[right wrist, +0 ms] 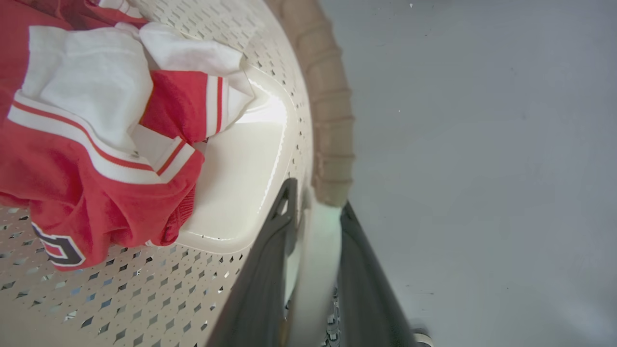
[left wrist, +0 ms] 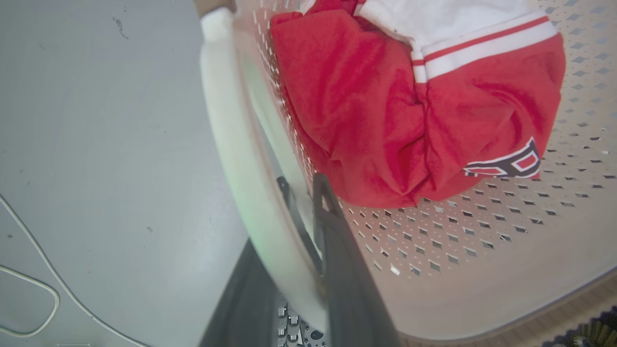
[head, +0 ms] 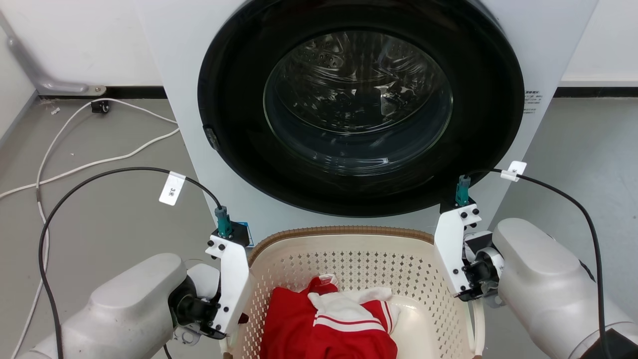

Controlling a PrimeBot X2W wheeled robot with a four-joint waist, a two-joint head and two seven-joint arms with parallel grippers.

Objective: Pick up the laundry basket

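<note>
The laundry basket sits directly in front of the washing machine, centred between both arms. Its far brown rim lies just below the lower edge of the round dark door and close to the front panel. Whether rim and panel touch cannot be told, nor whether the basket base rests on the grey floor.

Left gripper: clenched on the left handle. The inner finger lies along the perforated wall. The outer finger is largely hidden behind the handle.

Right gripper: clenched on the right handle, one dark finger on each side of the white bar, just where the handle meets the rim.

A red and white garment lies crumpled inside the basket, below the rim, leaving bare bottom toward the right side.

Clearance: open floor lies to the right of the machine. On the left, white cables trail across the floor. Black cables arc up from both wrists. Behind, a pale wall with a dark skirting strip closes the room, with a grey pipe at the far left
</note>
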